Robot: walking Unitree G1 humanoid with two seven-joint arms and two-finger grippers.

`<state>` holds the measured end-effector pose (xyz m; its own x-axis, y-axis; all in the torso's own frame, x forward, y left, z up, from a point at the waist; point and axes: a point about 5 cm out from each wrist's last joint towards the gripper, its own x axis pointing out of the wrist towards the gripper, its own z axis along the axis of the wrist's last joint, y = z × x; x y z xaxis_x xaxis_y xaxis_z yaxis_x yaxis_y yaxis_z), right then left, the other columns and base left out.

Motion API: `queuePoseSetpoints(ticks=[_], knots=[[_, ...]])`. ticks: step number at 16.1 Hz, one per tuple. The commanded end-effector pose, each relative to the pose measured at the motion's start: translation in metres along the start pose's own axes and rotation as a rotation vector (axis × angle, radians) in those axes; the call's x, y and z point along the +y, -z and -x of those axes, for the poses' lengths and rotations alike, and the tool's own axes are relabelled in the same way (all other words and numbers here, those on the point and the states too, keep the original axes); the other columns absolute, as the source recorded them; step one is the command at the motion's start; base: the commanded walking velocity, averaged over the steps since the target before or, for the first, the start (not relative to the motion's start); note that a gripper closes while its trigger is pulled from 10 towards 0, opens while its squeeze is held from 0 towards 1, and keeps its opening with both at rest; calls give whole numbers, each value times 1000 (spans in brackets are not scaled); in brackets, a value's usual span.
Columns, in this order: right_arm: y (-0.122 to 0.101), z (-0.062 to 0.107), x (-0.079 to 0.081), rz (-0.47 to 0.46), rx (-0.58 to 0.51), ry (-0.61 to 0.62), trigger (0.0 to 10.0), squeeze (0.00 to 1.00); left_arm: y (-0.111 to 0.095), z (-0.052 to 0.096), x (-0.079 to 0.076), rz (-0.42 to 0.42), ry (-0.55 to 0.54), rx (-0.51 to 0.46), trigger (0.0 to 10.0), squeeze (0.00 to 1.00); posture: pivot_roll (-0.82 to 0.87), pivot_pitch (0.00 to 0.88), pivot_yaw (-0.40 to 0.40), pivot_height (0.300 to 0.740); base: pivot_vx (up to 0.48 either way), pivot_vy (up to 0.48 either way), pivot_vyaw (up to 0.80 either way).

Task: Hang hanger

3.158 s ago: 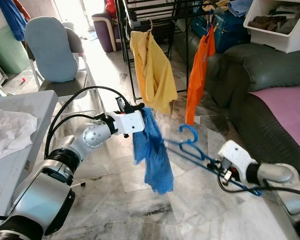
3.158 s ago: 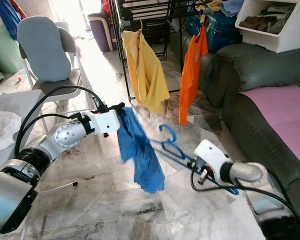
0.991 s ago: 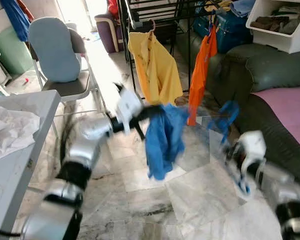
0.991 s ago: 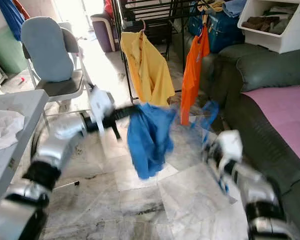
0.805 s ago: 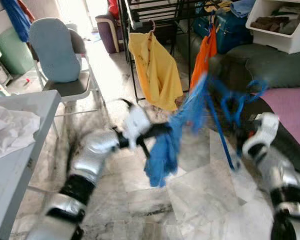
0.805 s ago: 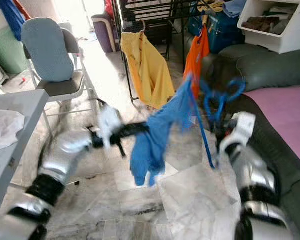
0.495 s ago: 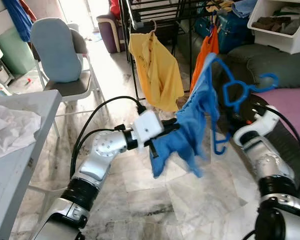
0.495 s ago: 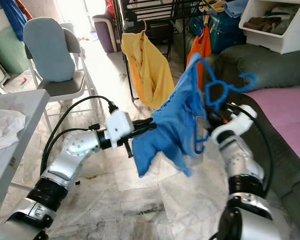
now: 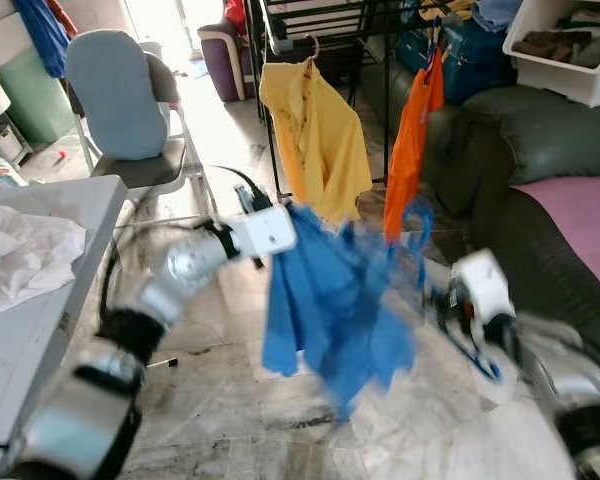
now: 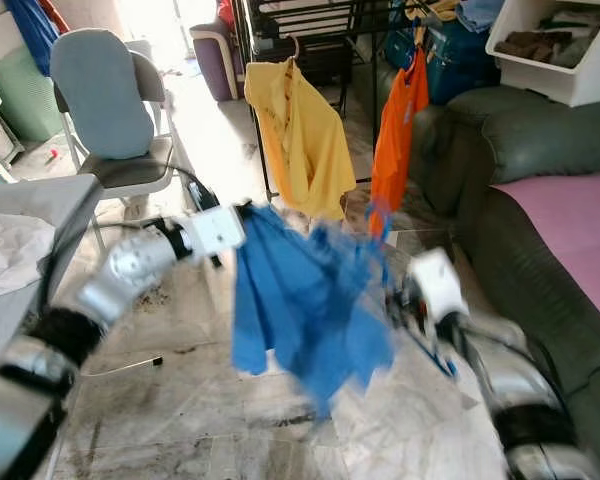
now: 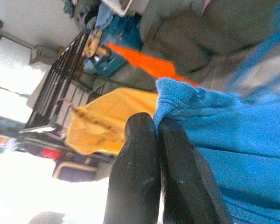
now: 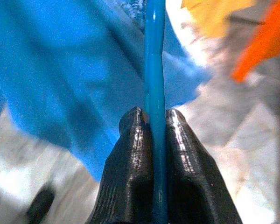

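A blue garment hangs spread between my two arms above the marble floor, blurred by motion. My left gripper is shut on its upper edge; the left wrist view shows the black fingers pinching the blue cloth. My right gripper is shut on the thin bar of a blue hanger, whose hook sticks up beside the garment. Behind them stands a black drying rack carrying a yellow shirt and an orange shirt.
A grey chair with a blue cushion stands at the back left. At the near left, a white table holds crumpled white cloth. A dark green sofa with a pink cover lies on the right, under a white bin.
Both arms are at about the same height as before. The hanger has shifted a little, and the blue garment now hangs lower and wider between the grippers.
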<state>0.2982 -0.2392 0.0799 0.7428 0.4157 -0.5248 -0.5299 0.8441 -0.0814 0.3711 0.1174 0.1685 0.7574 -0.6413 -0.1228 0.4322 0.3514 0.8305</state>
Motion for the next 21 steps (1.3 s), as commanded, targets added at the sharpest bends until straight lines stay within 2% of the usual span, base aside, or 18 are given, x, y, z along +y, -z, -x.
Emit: queuePoseSetpoints(ticks=[1,3,7,9,10,11,12,13,14,16,17,19,21], knots=[[-22,4,2,87,-49,-56,10000,0,5,2,6,-39,-14,26,10000,0,-157,0,84,740,0,0,0],[-18,16,4,166,-14,-157,10000,0,9,1,15,-92,-28,42,10000,0,-156,0,99,740,0,0,0],[-19,28,16,194,-33,-285,10000,0,10,1,16,-132,-13,31,10000,0,-153,0,110,740,0,0,0],[-12,37,20,245,32,-343,10000,0,17,4,14,-163,8,63,10000,0,-148,0,115,740,0,0,0],[-8,40,17,279,72,-331,10000,0,24,7,14,-171,14,108,10000,0,-148,0,116,740,0,0,0],[-2,42,13,314,116,-310,10000,0,29,8,21,-169,-41,152,10000,0,-152,0,119,740,0,0,0],[7,44,11,355,170,-297,10000,0,31,10,33,-134,-146,182,10000,0,-156,0,120,740,0,0,0],[10,44,11,358,182,-288,10000,0,30,10,37,-108,-175,179,10000,0,-156,0,120,740,0,0,0],[24,45,11,396,262,-288,10000,0,30,11,45,-85,-233,183,10000,0,-153,0,118,740,0,0,0],[33,46,15,409,302,-306,10000,0,31,13,48,-65,-264,185,10000,0,-151,0,117,740,0,0,0],[35,45,15,407,309,-305,10000,0,32,13,49,-63,-267,193,10000,0,-150,0,117,740,0,0,0],[30,44,21,375,254,-343,10000,0,32,12,44,-22,-240,183,10000,0,-149,0,118,740,0,0,0],[7,41,31,323,102,-396,10000,0,32,8,27,-18,-143,173,10000,0,-149,0,117,740,0,0,0]])
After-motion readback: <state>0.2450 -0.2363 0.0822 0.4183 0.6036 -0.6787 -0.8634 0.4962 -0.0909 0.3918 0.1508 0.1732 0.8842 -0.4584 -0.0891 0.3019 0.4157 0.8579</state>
